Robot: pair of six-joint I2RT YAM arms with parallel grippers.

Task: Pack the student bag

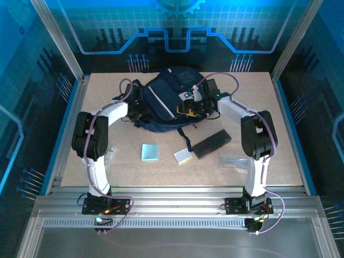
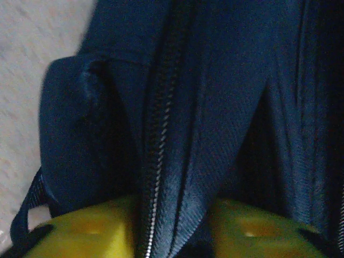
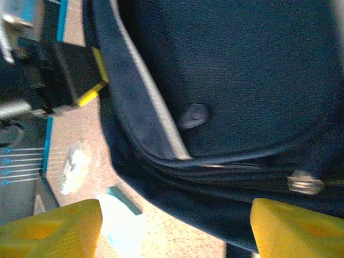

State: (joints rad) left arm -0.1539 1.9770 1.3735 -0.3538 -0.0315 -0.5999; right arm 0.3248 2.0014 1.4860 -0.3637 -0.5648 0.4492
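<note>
Yellow fingers (image 2: 91,231) of the left gripper (image 2: 174,236) stand partly apart astride a zipper fold of the student bag (image 1: 166,102); whether they pinch it cannot be told. Bag lies at the far middle of the table (image 1: 269,107). Right gripper (image 3: 174,226), jaws wide and holding nothing, hovers by the bag's striped edge. Nearer the arms: blue pad (image 1: 150,152), white pad (image 1: 184,156), black case (image 1: 212,144).

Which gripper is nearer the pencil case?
Right. The right gripper is at the bag's right side, just beyond the pencil case. The left gripper is at the bag's left side, across the bag from it.
</note>
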